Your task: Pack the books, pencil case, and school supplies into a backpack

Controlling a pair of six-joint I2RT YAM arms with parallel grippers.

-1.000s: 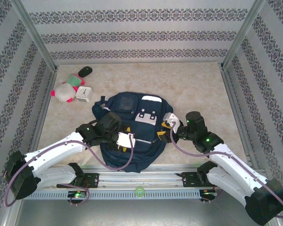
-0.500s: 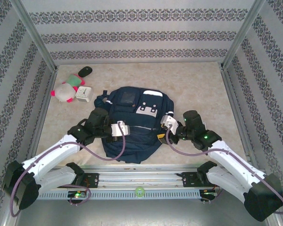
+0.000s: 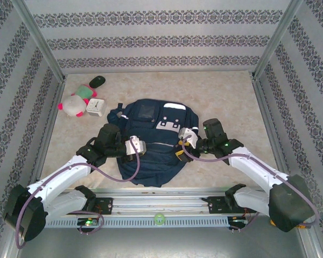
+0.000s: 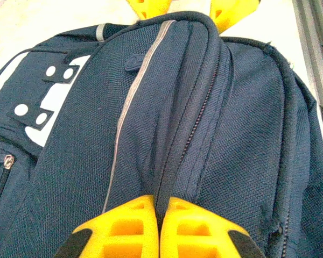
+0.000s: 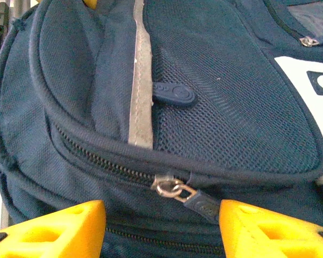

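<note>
Two tools meet over one large dark navy fabric backpack (image 3: 151,140), which lies flat in the middle of the table (image 3: 226,102) with its white patches facing up.

On the backpack's left flank, the left tool (image 4: 159,226) has its yellow fingers pressed together on the raised ridge of cloth beside the main zip. The line of teeth runs straight into the seam between them. It reads as a pinch that anchors the fabric.

The zip track curves from that pinch across the backpack's near end toward its right flank. A small navy zip pull (image 5: 196,203) hangs there on a metal ring.

The right tool (image 5: 161,223) stands at that flank with its fingers well apart, one on each side of the pull, touching neither it nor the cloth. The pull lies just ahead of this tool, so the right arm is clearly the nearer one.

Its tab lies nearly along the track, roughly in line with the way the fingers would close. The grip would therefore likely take it end-on unless the wrist turns.
</note>
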